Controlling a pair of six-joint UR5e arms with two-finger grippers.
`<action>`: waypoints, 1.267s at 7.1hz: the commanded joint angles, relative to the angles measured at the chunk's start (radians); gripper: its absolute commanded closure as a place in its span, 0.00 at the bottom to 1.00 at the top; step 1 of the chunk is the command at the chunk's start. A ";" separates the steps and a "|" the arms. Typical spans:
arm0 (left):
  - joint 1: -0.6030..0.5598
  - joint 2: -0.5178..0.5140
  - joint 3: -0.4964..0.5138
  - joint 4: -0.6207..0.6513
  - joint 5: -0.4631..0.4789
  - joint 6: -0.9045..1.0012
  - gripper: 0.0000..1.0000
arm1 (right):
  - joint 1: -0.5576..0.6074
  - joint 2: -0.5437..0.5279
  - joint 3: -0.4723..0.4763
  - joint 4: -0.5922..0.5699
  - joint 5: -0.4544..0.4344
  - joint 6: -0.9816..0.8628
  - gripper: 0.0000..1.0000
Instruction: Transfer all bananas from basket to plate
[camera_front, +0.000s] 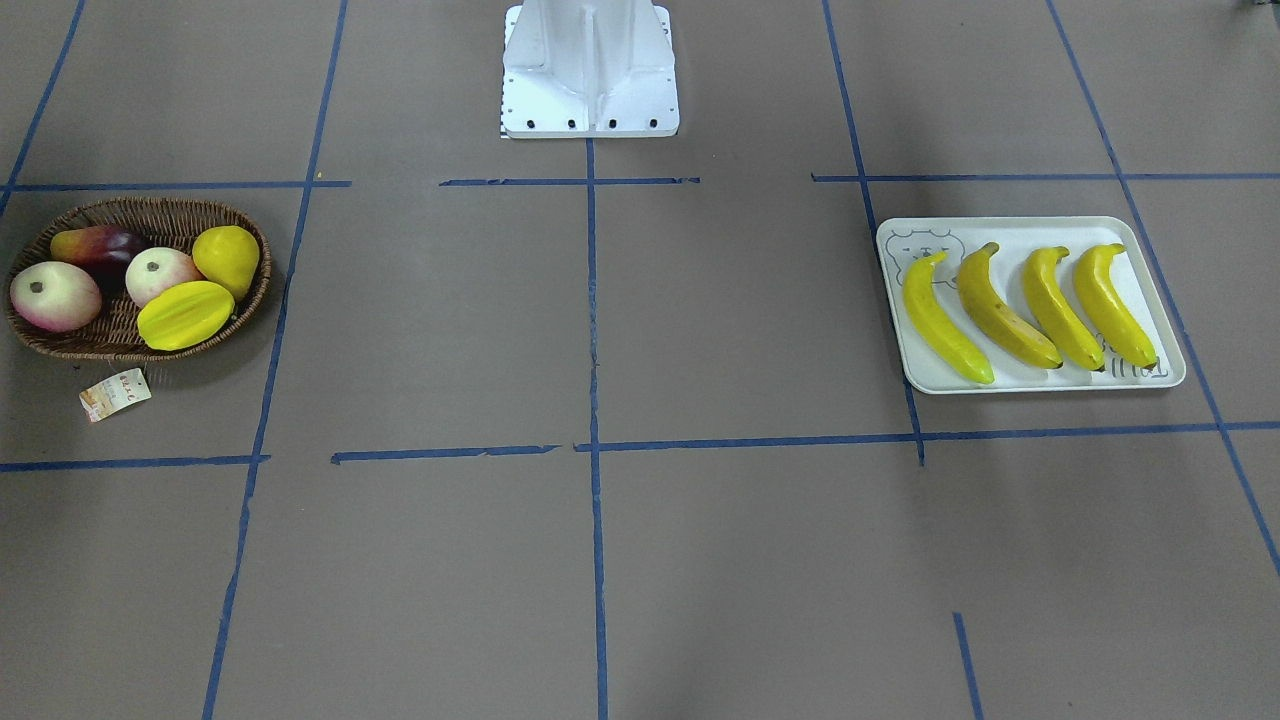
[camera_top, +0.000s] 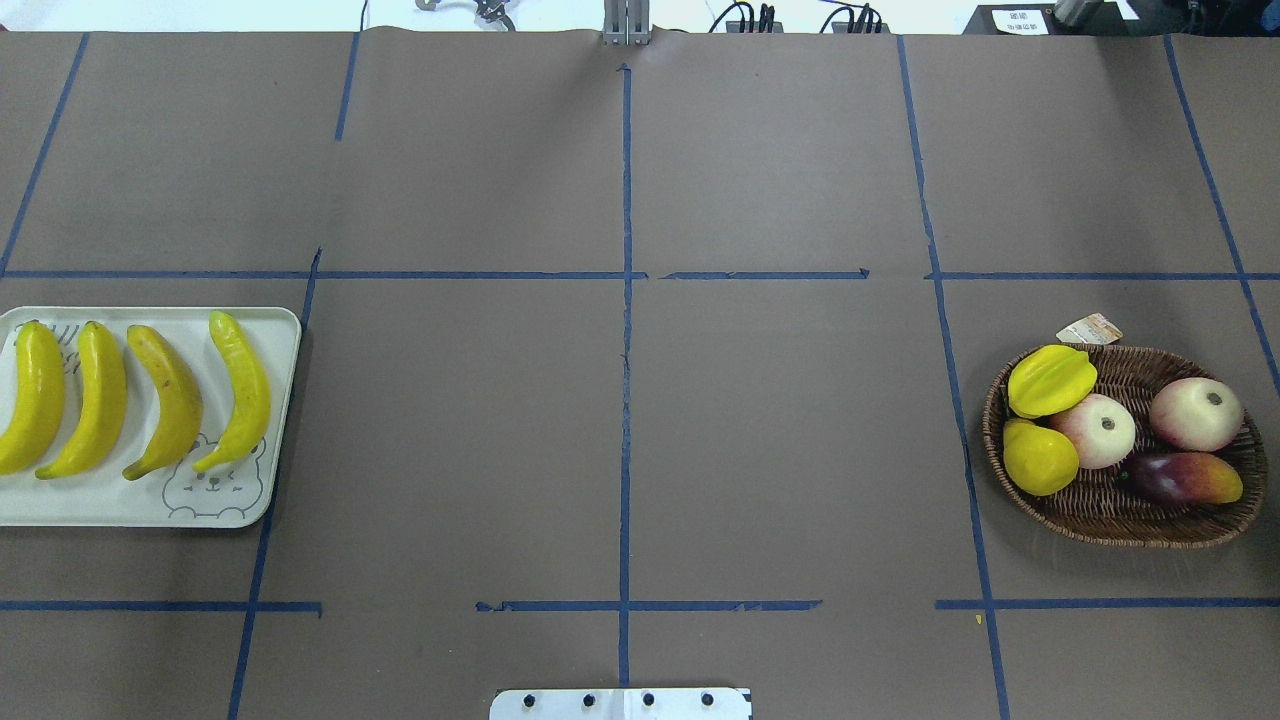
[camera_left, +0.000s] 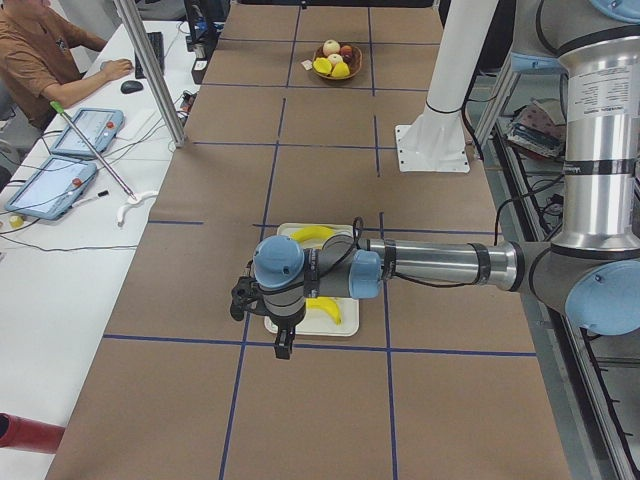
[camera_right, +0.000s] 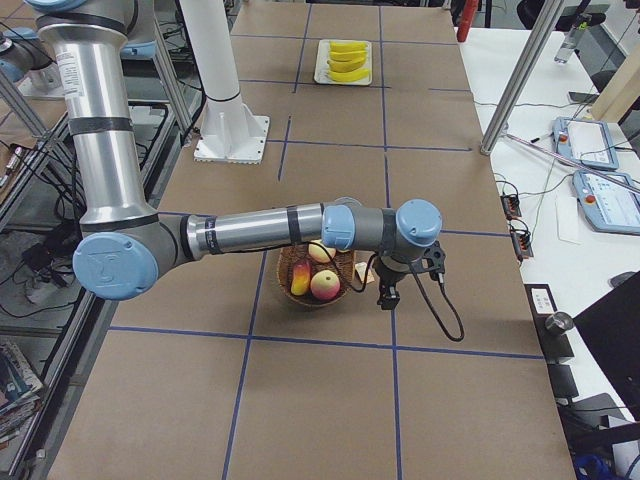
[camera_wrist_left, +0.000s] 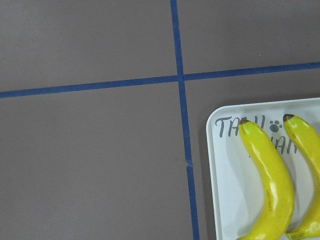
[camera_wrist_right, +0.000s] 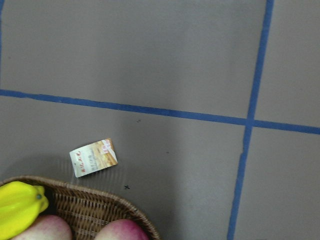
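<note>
Several yellow bananas lie side by side on the off-white plate, also seen in the overhead view as bananas on the plate. The wicker basket holds other fruit and no banana shows in it. In the exterior left view my left gripper hangs over the near edge of the plate. In the exterior right view my right gripper hangs beside the basket. I cannot tell whether either gripper is open or shut. The left wrist view shows a plate corner with two banana tips.
The basket holds a yellow starfruit, a yellow pear-like fruit, two pale pink fruits and a dark mango. Its paper tag lies on the table. The robot base stands at the table's edge. A person sits at a side desk.
</note>
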 joint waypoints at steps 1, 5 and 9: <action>0.000 0.004 0.003 0.001 0.002 -0.005 0.00 | 0.031 -0.096 -0.003 0.173 -0.034 0.007 0.00; 0.000 0.004 0.021 -0.006 -0.001 -0.022 0.00 | 0.186 -0.176 0.020 0.183 -0.017 0.005 0.00; 0.000 -0.001 0.028 -0.010 -0.001 -0.024 0.00 | 0.187 -0.178 0.015 0.182 -0.022 0.011 0.00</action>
